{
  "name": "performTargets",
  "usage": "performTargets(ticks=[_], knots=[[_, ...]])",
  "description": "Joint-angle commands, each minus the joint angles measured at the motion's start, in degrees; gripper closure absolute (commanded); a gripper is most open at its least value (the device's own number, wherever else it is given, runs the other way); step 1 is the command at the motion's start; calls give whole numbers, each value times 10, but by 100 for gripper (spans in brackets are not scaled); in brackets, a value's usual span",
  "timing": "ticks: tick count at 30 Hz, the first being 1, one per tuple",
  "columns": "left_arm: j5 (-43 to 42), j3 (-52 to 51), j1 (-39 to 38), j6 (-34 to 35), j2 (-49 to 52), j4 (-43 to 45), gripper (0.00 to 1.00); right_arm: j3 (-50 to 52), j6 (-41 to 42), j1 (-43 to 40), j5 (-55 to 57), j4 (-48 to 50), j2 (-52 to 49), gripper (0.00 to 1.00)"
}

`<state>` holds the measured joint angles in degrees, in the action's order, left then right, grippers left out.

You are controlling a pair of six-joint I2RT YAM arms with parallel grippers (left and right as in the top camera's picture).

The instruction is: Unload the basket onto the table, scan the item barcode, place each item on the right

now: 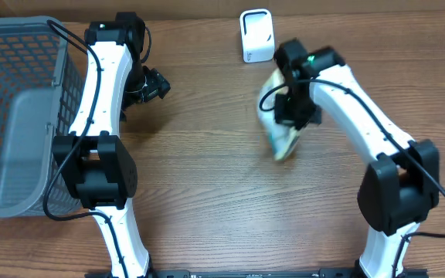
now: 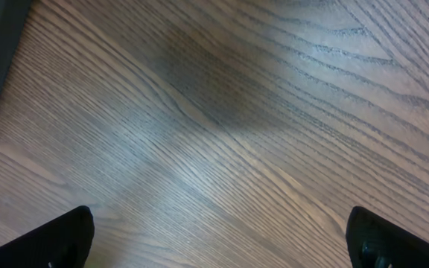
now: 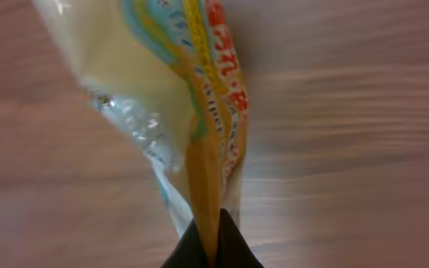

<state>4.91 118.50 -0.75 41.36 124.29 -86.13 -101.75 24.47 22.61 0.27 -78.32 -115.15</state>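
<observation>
Our right gripper (image 3: 211,244) pinches a packet (image 3: 170,74) near the scanner (image 1: 256,35) at the far edge of the bench (image 1: 207,201). Our left gripper (image 2: 222,242) stands spread.

Mock shop checkout in a robot lab: grey mesh basket (image 1: 22,116), white scanner (image 1: 256,35), wood-grain table (image 1: 207,162).

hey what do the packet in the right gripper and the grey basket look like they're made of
Packet: probably thin glossy plastic film; it crinkles and glints, with printed colours. Basket: likely matte grey moulded plastic, judging by its rigid lattice walls.
</observation>
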Motion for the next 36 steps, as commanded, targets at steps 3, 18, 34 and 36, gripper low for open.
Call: performTargets(ticks=[3, 18, 34, 36], knots=[[0, 9, -4, -11, -16, -1, 1, -52, 71, 16, 290, -44, 28, 96], [0, 9, -4, -11, -16, -1, 0, 43, 122, 41, 176, 11, -44, 96], [0, 9, -4, -11, -16, -1, 0, -103, 96, 63, 108, -47, -48, 0], [0, 9, -4, -11, -16, -1, 0, -113, 65, 37, 75, -51, -48, 0]])
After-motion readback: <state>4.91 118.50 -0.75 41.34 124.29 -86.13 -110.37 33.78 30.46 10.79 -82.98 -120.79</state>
